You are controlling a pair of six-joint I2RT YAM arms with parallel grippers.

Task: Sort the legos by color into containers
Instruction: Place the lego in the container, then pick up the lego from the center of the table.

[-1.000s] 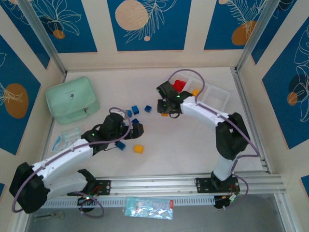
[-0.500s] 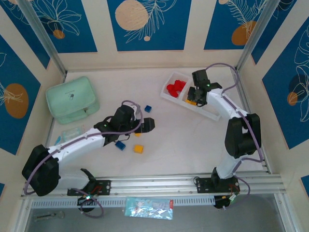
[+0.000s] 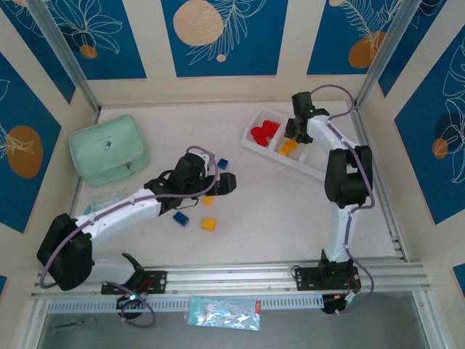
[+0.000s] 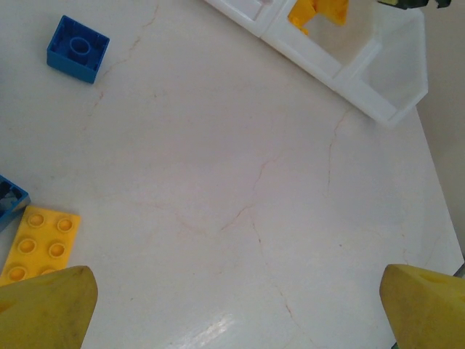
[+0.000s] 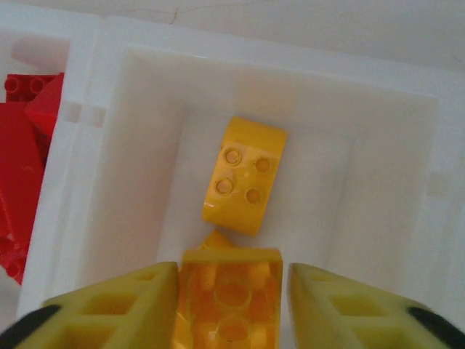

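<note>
The white tray (image 3: pixel 317 169) lies at the back right. Red legos (image 3: pixel 263 132) fill its left container and yellow ones (image 3: pixel 289 146) lie in the middle one. My right gripper (image 5: pixel 232 294) hovers over the middle container (image 5: pixel 109 145), open; a yellow lego (image 5: pixel 231 305) sits between its fingers, touching the left finger with a gap to the right one. Another yellow lego (image 5: pixel 243 177) lies on that container's floor. My left gripper (image 4: pixel 236 309) is open over bare table, nothing between its fingers. Near it lie a flat yellow lego (image 4: pixel 40 243) and a blue lego (image 4: pixel 78 49).
A mint green zip case (image 3: pixel 109 150) rests at the back left. Loose legos remain mid-table: a blue one (image 3: pixel 181 218) and a yellow one (image 3: pixel 208 223) in front of the left arm. A clear plastic bag (image 3: pixel 105 201) lies by the left wall.
My right arm swung from mid-table to the tray's middle container carrying the yellow lego, and its jaws have parted. My left gripper reached further right.
</note>
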